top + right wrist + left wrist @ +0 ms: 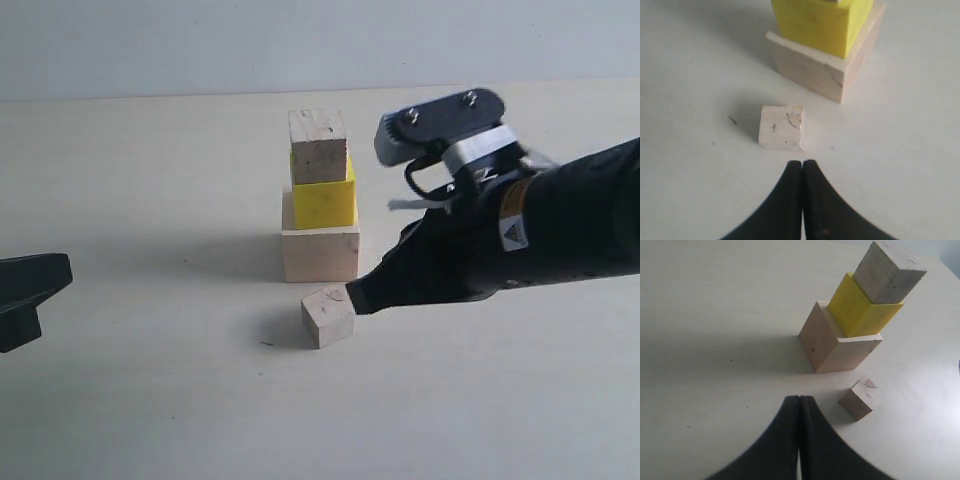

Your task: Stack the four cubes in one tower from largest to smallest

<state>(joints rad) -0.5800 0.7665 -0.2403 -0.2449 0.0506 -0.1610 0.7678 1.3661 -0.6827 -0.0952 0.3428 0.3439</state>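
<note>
I see my right gripper (802, 164) clenched on nothing, with 1 small chipped pale wood cube (782, 127) just ahead of its fingertips and the 3-cube pale-and-yellow tower (322, 200) beyond it. My left gripper (799, 399) is clenched too.

Lg cube (320, 255) pale wood, med cube (325, 203) yellow, top cube (318, 146) & loose cube (328, 316) pale.

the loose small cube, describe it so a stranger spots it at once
Find the three-cube stack: large pale base, yellow cube, small wood cube on top. Beside the base, toward the exterior camera, sits the loose small cube. It alone is unstacked.
</note>
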